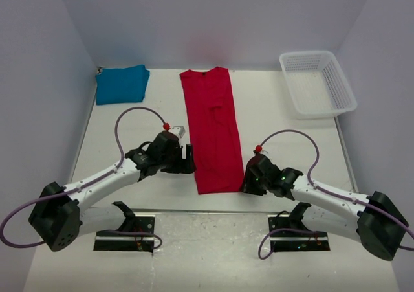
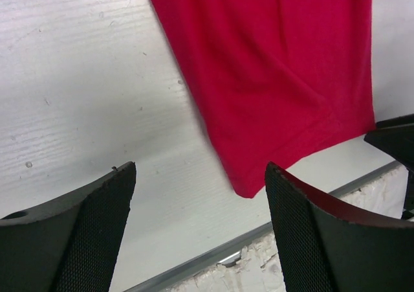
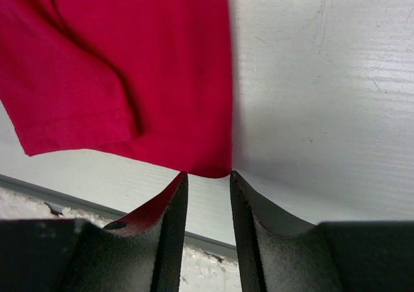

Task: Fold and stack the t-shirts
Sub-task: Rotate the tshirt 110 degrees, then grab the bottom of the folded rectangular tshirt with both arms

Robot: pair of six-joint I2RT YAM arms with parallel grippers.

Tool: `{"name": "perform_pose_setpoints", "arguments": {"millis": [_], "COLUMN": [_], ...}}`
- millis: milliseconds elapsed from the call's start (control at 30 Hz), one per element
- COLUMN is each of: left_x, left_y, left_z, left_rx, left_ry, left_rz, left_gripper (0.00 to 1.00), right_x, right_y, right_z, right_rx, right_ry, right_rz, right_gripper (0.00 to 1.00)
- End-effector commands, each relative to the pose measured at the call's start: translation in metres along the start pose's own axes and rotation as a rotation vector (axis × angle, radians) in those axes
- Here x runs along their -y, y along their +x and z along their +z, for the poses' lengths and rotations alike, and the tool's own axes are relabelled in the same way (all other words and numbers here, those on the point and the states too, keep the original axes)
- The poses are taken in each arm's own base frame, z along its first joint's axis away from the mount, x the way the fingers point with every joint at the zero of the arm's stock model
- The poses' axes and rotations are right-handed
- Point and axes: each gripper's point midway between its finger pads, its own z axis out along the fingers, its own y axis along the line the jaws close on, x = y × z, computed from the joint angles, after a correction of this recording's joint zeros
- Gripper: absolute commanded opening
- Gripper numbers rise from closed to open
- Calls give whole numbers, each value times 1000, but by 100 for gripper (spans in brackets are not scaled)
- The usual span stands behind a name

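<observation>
Two cloth t-shirts share the white table (image 1: 145, 120). The teal-blue t-shirt (image 1: 121, 85) lies folded in the far left corner, apparently parked there as the base of the stack. The bright red t-shirt (image 1: 212, 130) lies along the middle as a long narrow strip, dark neck label at the far end and hem near the table's near edge. It looks folded lengthwise already, so the crosswise fold is probably what remains.

The left gripper (image 1: 189, 159) sits just beside the strip's left edge with its jaws spread wide and nothing between them. In its wrist view the hem corner (image 2: 249, 188) lies ahead of the gap, so it seems lined up for a pinch.

The right gripper (image 1: 247, 179) is at the near right hem corner, jaws parted only narrowly. The red corner (image 3: 217, 170) sits right at the fingertips and looks released, not pinched. A white plastic mesh basket (image 1: 309, 54) stands well apart at the far right.
</observation>
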Motion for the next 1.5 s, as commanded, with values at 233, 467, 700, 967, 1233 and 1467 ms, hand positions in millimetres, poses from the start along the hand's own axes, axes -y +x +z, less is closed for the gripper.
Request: {"name": "perform_pose_setpoints", "arguments": {"millis": [233,467,700,967,1233,1467], "left_x": [17,24,23,34,24,28], "left_y": [-6,1,10,21,50,69], "left_z": [-5,1,6,5,12,24], "left_rx": [50,27,2,-16,-73,-108], "left_ry": [56,67,63,77,-108,-175], "left_rz": [-6,9,18,38,41,-2], "left_gripper": [82,82,82,82,77,61], "right_x": [0,5,5,2,1,2], "right_y": [-12,-17,-20,-21,-19,-15], "right_z": [1,5,11,9,12,14], "right_rx": [57,73,67,74,66,61], "right_ry": [19,73,106,82,74,60], "right_rz": [35,46,37,40,39,40], "right_gripper": [36,34,19,0,0,0]}}
